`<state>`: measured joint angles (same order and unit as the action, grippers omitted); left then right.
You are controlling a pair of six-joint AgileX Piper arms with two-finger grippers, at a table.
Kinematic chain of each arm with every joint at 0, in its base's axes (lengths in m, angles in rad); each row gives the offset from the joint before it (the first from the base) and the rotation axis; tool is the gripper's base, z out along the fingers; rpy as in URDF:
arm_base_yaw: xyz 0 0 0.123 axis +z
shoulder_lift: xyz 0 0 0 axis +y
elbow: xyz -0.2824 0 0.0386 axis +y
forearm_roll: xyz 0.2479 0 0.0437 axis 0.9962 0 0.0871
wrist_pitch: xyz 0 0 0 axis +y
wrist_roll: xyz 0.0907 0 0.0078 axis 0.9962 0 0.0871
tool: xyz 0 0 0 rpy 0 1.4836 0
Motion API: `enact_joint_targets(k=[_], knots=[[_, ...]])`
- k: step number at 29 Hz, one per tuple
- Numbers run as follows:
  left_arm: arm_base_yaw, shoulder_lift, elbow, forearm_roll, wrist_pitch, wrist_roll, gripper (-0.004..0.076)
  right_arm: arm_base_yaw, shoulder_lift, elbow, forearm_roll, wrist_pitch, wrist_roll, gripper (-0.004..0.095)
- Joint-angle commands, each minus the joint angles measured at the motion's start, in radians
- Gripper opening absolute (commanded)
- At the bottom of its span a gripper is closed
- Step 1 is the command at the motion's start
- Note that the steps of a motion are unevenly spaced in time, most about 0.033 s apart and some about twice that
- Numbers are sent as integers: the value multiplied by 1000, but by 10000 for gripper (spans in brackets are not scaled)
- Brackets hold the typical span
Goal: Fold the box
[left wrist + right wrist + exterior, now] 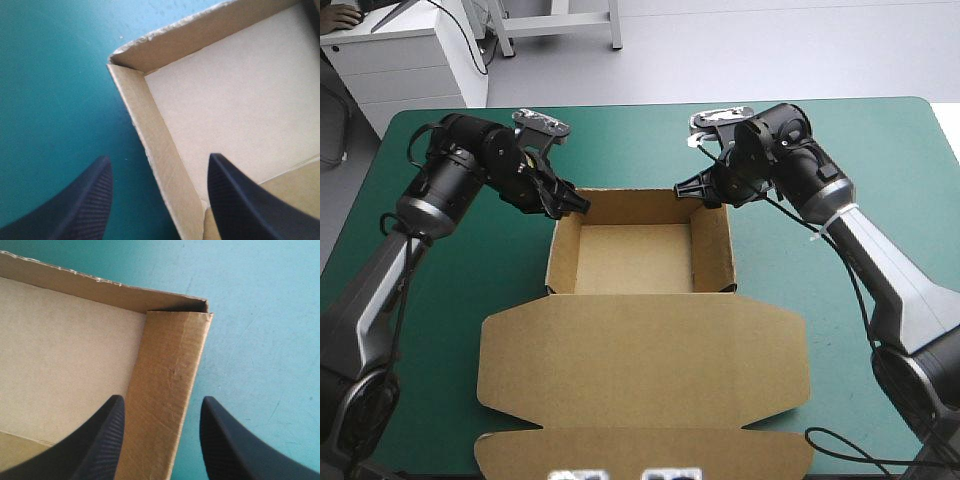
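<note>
Near edge of box [642, 345] unseen

The brown box [635, 258] is seen as an open tray on the teal-green table [880, 150], with its lid [645, 350] laid flat toward the near edge. The left gripper [575, 203] is moving at the far left corner, and the right gripper [688, 190] at the far right.

Legible text, labels, brands, numbers, signs: none in any view. Brown corrugated-board box [640, 350], centre of frame: plain faces. Teal-green table cover [890, 180], right of frame: unmarked.
</note>
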<state>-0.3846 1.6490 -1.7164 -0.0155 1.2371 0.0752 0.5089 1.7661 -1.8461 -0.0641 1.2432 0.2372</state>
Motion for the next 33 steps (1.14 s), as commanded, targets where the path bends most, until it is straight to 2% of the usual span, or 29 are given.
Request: enact_joint_targets(k=[1, 4, 6, 9, 10, 14, 18, 33], knots=[[-8, -123, -38, -4, 51, -9, 400, -2, -79, -33, -18, 5, -10, 444], [-8, -204, -38, -4, 51, -9, 325, -2, -86, -33, -23, 5, -1, 445], [-8, -260, -38, -1, 51, -7, 221, -2, -86, -33, -27, 5, 11, 445], [-8, -337, -36, 43, 51, 3, 13, -2, -86, -21, -27, 5, 31, 445], [-8, -359, -36, 65, 51, 17, -4, -2, -86, -12, -30, 5, 31, 445], [-8, -473, -4, 98, 51, 23, -8, -11, -84, 57, -34, 5, 30, 445], [-8, -583, 103, 85, 44, 23, -8, -13, -80, 117, -53, -16, 28, 444], [-8, -963, 818, 65, -152, 10, -8, -13, 83, 124, -4, 4, 8, 440]])
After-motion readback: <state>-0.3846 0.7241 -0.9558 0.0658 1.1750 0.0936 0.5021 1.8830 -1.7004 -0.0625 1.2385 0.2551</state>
